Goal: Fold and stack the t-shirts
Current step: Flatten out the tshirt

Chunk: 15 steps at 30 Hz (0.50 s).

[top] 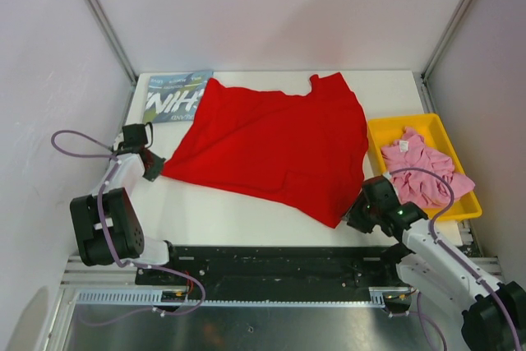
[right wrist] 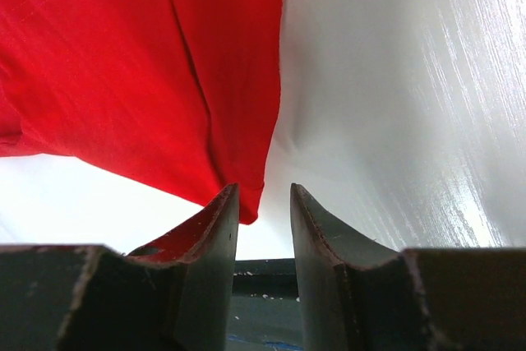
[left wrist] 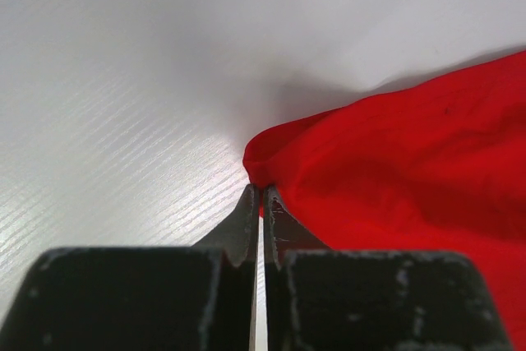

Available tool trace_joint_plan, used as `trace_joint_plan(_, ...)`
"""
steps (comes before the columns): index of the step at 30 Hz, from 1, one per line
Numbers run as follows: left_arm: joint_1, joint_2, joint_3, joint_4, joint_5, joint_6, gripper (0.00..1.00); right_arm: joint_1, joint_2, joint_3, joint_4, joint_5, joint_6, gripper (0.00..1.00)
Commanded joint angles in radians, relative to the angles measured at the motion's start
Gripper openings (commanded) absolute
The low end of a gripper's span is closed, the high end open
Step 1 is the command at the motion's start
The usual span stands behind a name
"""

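The red t-shirt (top: pixel 271 145) lies spread plain side up across the middle of the table (top: pixel 246 211). My left gripper (top: pixel 154 166) is shut on its left corner, and the left wrist view shows red cloth (left wrist: pixel 394 162) pinched at the fingertips of the left gripper (left wrist: pixel 263 188). My right gripper (top: pixel 355 215) sits at the shirt's near right corner. It is open in the right wrist view (right wrist: pixel 263 195), with the tip of the red cloth (right wrist: pixel 123 63) hanging loose against the left finger (right wrist: pixel 222 219). A flat blue-grey thing with printed lettering lies at the back left. The pink t-shirt (top: pixel 421 172) is crumpled in the tray.
The yellow tray (top: pixel 386 133) stands at the right edge of the table, close to my right arm. White walls enclose the back and sides. A black rail (top: pixel 279 260) runs along the near edge.
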Motion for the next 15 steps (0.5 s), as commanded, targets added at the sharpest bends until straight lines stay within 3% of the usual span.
trace_joint_plan(1, 0.005, -0.033, 0.030, 0.018, -0.003, 0.021, 0.00, 0.005, 0.039, 0.003, 0.034, 0.016, 0.013, 0.37)
trace_joint_plan(15, 0.005, -0.027, 0.028, 0.019, 0.000, 0.018, 0.00, 0.025, 0.141, -0.007, 0.152, 0.034, 0.009, 0.38)
